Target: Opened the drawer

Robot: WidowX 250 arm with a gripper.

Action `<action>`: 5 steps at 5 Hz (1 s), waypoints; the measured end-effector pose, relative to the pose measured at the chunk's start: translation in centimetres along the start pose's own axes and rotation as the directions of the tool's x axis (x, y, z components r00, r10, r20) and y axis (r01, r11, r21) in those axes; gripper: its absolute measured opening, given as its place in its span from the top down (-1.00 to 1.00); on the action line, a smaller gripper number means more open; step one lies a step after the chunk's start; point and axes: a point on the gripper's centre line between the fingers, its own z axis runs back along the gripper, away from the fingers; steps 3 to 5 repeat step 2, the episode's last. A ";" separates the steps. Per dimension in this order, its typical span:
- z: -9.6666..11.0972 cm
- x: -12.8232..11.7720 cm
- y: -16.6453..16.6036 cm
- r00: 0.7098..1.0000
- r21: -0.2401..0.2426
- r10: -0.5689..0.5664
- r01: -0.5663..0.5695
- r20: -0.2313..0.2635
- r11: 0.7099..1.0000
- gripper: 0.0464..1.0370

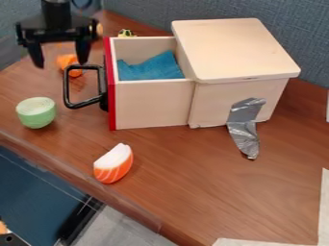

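At the upper left the black gripper [62, 55] hangs with its two fingers apart and nothing between them, above and a little left of the black drawer handle [83, 86]. The wooden drawer [151, 103] with a red front stands pulled out to the left from the pale wooden box [234, 50]. A folded blue cloth [153, 67] lies inside the drawer.
A green item [36, 112] stands left of the handle, and an orange-and-white salmon piece [114, 164] lies in front of the drawer. Orange items [68, 63] sit behind the handle. Silver tape [245, 127] runs from the box to the table [193, 182].
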 end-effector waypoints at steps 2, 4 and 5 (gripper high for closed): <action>4.2 0.6 1.2 0.993 0.126 -0.044 0.058 -0.110 0.990 -0.92; 4.2 0.6 1.2 0.993 0.126 -0.044 0.058 -0.110 0.990 -0.92; 4.2 0.6 1.2 0.993 0.126 -0.044 0.058 -0.110 0.990 -0.92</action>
